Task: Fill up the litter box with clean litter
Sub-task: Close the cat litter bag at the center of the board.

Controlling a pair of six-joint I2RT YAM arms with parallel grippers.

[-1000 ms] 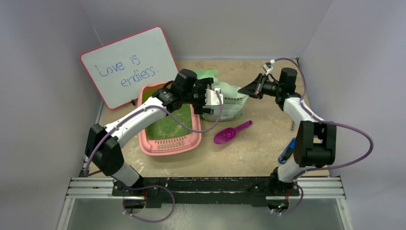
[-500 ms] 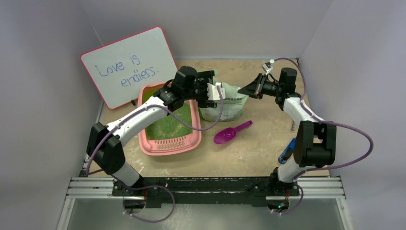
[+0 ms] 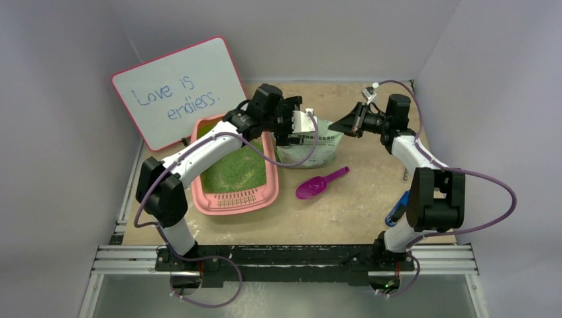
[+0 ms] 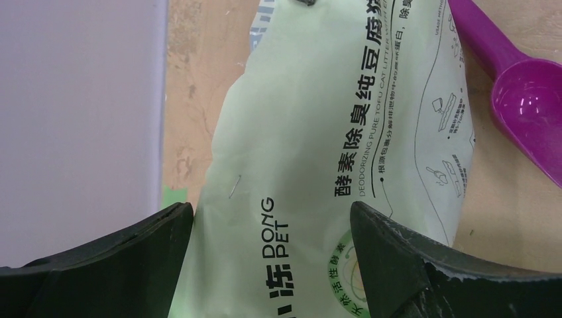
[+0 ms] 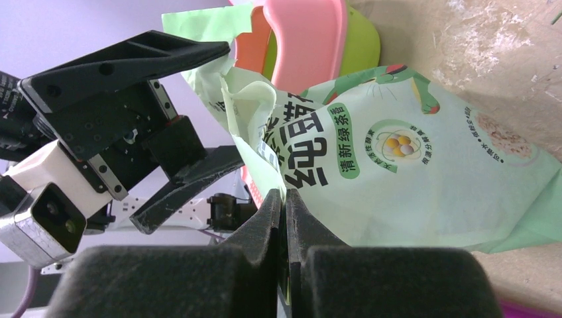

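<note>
**Tan tabletop, one bag between two arms**

Pale grey walls close in a tan, blotchy tabletop (image 3: 344, 218) on three sides. A metal rail (image 3: 291, 255) runs along the near edge, where the arm bases sit. A pink-framed whiteboard (image 3: 179, 89) leans in the far-left corner.

The litter box (image 3: 235, 197) lies left of centre with its grille lip toward the rail. The clean litter (image 3: 232, 171) spreads green across its floor, partly hidden under the left arm. Just right of the box stands a pale green bag (image 3: 318, 142). A purple scoop (image 3: 320, 183) lies on the bare board in front of the bag, apart from both.

The left gripper (image 3: 301, 126) hangs over the bag's top with its fingers spread wide, one on each side of the printed face. The wrist view does not settle whether they touch it. The right gripper (image 3: 346, 124) has its fingers pressed together on a fold at the bag's torn upper edge. Its wrist view cuts off the bag's lower end and shows only a corner of the box.

A blue object (image 3: 396, 209) at the right edge is half hidden behind the right arm and too small to identify.
</note>
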